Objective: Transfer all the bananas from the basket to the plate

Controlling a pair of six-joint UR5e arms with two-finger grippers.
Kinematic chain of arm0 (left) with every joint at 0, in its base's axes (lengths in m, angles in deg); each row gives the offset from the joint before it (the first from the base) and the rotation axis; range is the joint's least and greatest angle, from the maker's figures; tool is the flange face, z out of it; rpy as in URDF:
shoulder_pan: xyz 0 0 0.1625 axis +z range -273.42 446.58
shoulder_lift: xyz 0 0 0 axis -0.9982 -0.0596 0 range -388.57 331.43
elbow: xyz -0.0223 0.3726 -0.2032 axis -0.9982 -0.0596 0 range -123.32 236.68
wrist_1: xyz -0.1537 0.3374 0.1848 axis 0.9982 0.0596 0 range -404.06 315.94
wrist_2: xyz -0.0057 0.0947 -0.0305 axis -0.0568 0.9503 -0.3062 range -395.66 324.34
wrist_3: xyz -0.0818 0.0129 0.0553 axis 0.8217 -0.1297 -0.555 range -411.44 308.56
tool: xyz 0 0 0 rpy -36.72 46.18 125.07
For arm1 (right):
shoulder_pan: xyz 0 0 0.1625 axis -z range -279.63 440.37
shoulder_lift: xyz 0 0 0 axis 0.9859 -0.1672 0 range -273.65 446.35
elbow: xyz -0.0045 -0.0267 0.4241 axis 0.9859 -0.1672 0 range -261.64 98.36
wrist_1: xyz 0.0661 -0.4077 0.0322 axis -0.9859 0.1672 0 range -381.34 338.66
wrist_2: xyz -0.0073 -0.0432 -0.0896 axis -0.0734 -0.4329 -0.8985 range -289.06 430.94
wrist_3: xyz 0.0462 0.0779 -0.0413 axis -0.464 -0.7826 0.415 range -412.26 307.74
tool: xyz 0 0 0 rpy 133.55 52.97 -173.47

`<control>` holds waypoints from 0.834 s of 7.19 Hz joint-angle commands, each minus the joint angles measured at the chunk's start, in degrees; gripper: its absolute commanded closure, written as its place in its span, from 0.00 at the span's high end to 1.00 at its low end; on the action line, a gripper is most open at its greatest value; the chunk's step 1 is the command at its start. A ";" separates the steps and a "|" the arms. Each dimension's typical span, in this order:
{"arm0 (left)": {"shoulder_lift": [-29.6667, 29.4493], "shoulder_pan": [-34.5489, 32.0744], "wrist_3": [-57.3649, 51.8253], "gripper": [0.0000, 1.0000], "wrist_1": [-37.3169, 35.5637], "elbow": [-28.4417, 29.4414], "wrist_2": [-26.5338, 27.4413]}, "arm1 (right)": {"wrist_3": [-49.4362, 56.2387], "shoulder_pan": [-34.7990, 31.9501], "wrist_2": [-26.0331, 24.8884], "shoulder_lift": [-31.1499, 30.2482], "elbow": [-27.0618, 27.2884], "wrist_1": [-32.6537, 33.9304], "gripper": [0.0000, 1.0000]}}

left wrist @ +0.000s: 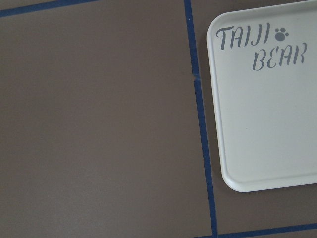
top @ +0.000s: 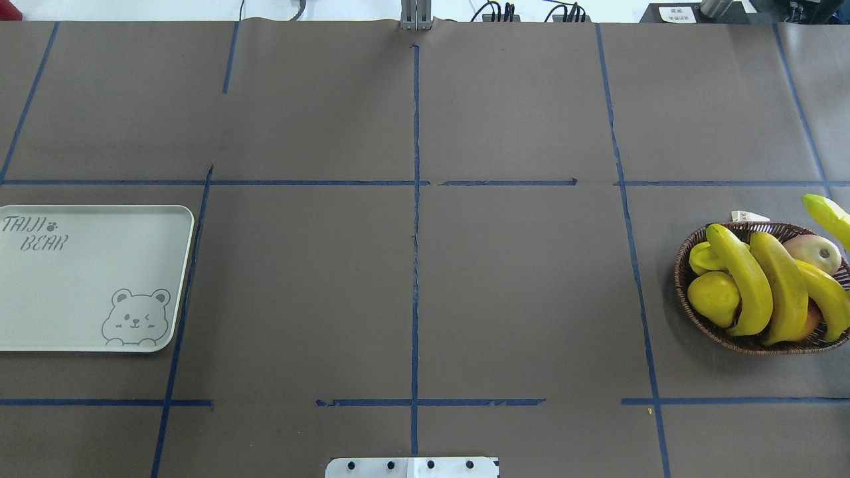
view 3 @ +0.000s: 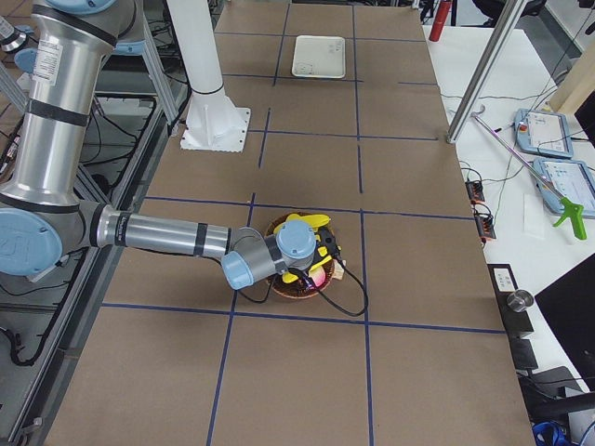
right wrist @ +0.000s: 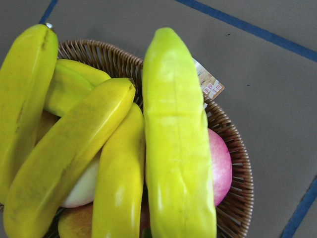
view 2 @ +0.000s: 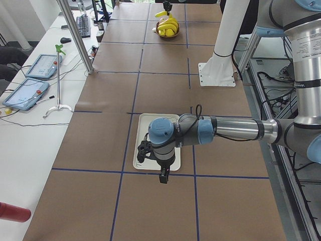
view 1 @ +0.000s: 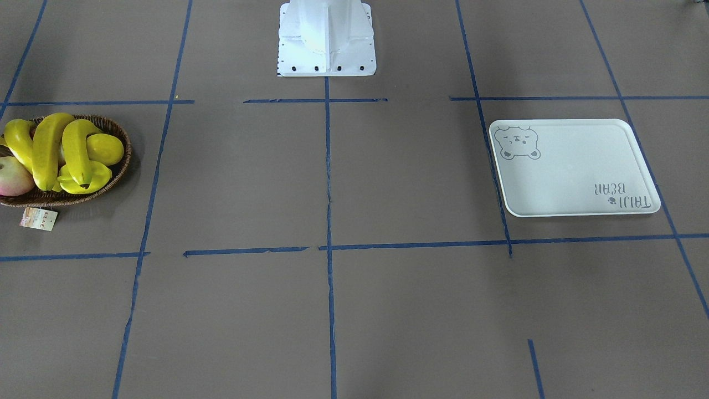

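– Brown paper crossed by blue tape lines (top: 416, 199) covers the table (top: 518, 299). Where does the left claw (view 2: 163, 178) hang?

– Above one edge of the plate (top: 86, 292). That pale tray, with its bear face and grey lettering, lies just below the claw and mostly on its far side, as the side camera sees it. Only that side view shows the fingers, so it is impossible to tell whether they stand apart or together.

– And the right claw (view 2: 168, 9)?

– Over the basket (top: 682, 282) at the table's other end, well apart from the plate. One banana (top: 827, 216) hangs clear of the wicker, close under that claw, and its length fills the wrist view. The fingers are hidden there too, but they are clamped on the banana.

– What sits lower down?

– Three bananas (top: 744, 279) lie side by side in the basket beneath the raised one, among a lemon (top: 714, 299), a starfruit (top: 702, 255) and a reddish, apple-like fruit (top: 818, 251). A paper tag (view 1: 39, 219) on a string rests on the table just beside the basket's wall.
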 commanded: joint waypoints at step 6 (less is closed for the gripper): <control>-0.50 0.00 0.33 1.00 7.01 0.26 -0.40 | -0.84 -4.61 -5.35 14.68 15.84 37.50 0.01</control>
